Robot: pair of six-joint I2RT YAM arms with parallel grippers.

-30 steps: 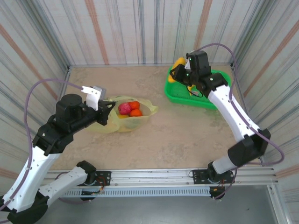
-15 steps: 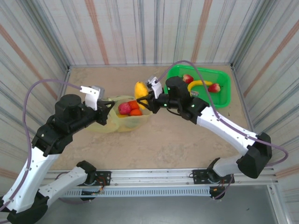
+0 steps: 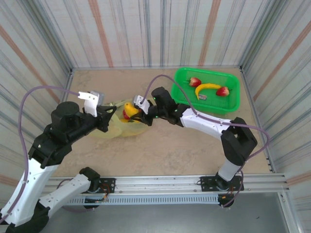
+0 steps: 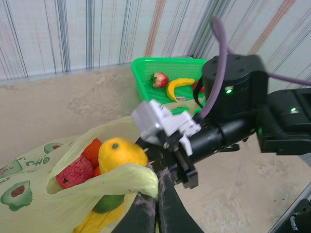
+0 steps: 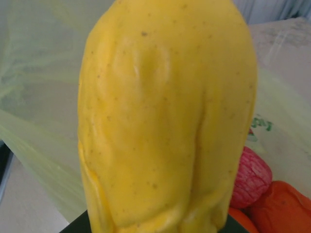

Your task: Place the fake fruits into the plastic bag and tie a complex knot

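The plastic bag (image 3: pixel 112 130) lies open on the table, left of centre, printed with avocado halves (image 4: pixel 18 190). My left gripper (image 3: pixel 107 118) is shut on the bag's near rim (image 4: pixel 127 177), holding the mouth up. My right gripper (image 3: pixel 134 112) is shut on a big yellow fruit (image 5: pixel 165 116) and holds it in the bag's mouth. That yellow fruit (image 4: pixel 121 154) rests above a red fruit (image 4: pixel 73 173), an orange one (image 4: pixel 92 149) and a dark green piece (image 4: pixel 109 204) inside the bag. No knot is visible.
The green slotted basket (image 3: pixel 228 104) stands at the back right, holding a banana (image 3: pixel 206 89) and two strawberries (image 3: pixel 195 81). Striped walls close in the table on three sides. The right arm (image 3: pixel 204 121) stretches across the middle.
The right gripper carried the yellow fruit from the basket leftward and down into the bag's mouth. The left gripper kept its hold on the rim and shifted slightly.
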